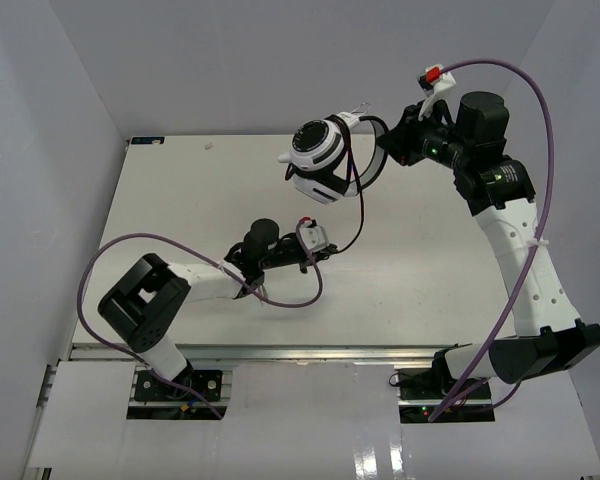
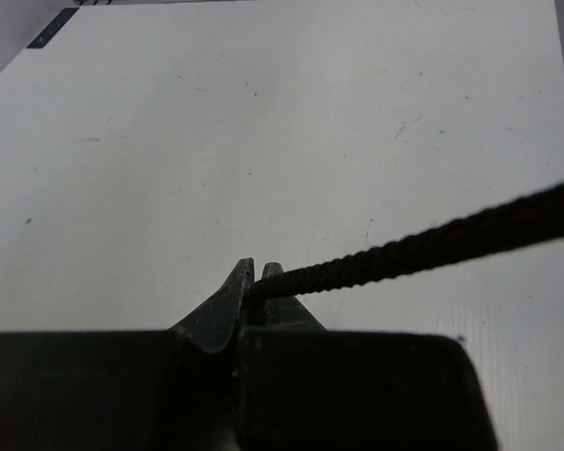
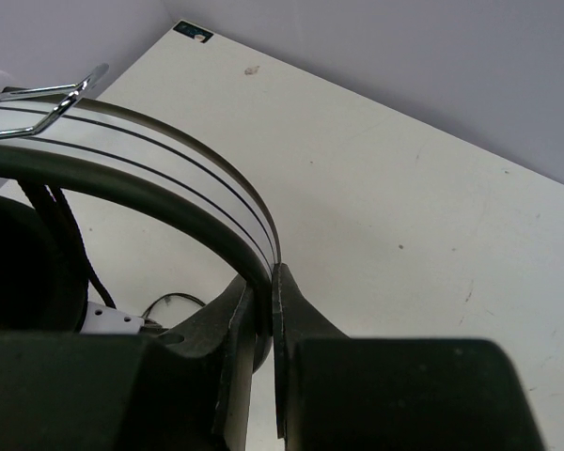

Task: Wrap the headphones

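The white headphones [image 1: 320, 158] with round cups hang in the air over the far middle of the table. My right gripper [image 1: 388, 147] is shut on their thin headband [image 3: 169, 160], which runs up and left from between the fingers in the right wrist view. The thin black cord [image 1: 358, 215] hangs from the cups and curves down to my left gripper [image 1: 325, 250], which is shut on it low over the table. In the left wrist view the braided cord [image 2: 423, 246] leaves the closed fingertips toward the right.
The white table [image 1: 180, 200] has grey walls on three sides. A small dark label [image 1: 146, 141] lies at its far left corner. Purple arm cables [image 1: 290, 297] loop near the left arm and arc over the right arm.
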Motion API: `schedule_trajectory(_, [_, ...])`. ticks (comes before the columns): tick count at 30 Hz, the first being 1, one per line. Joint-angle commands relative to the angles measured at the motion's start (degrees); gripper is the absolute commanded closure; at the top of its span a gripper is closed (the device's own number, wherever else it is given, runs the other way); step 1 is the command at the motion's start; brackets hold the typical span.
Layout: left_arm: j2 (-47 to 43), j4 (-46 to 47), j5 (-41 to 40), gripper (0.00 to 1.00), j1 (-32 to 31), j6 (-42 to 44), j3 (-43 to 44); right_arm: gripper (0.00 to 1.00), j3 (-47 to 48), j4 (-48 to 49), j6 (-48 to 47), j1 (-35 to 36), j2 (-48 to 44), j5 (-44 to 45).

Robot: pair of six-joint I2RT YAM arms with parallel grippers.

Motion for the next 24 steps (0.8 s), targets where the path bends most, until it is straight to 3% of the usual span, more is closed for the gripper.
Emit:
schedule_trajectory(1, [-5.06,-7.70,4.19,1.00,4.36,4.35,-2.27,0.92,1.07,3.05,-2.70,-0.55,-1.55,-4.81])
schedule_trajectory(7, [-3.53,-16.82,9.77,1.00,14.64,3.95,2.00,0.92,-0.80,1.18,-14.27,-0.83,-6.46,-19.62])
schedule_trajectory(12, [1.72,-29.37,12.40,1.00,17.11,5.50,10.39,0.92,-2.40,-1.72,-17.34,-0.76,-7.94,-28.14])
schedule_trajectory(19, [5.17,-34.80,12.13,1.00,17.08,3.18,16.58,0.92,-7.94,-1.18,-15.96,0.72,-10.83,-28.71])
schedule_trajectory(24, [1.76,-37.51,15.04,1.00,20.91,-2.22,19.14,0.92,-11.02,-6.29,-31.46,2.38,-13.88,-11.46])
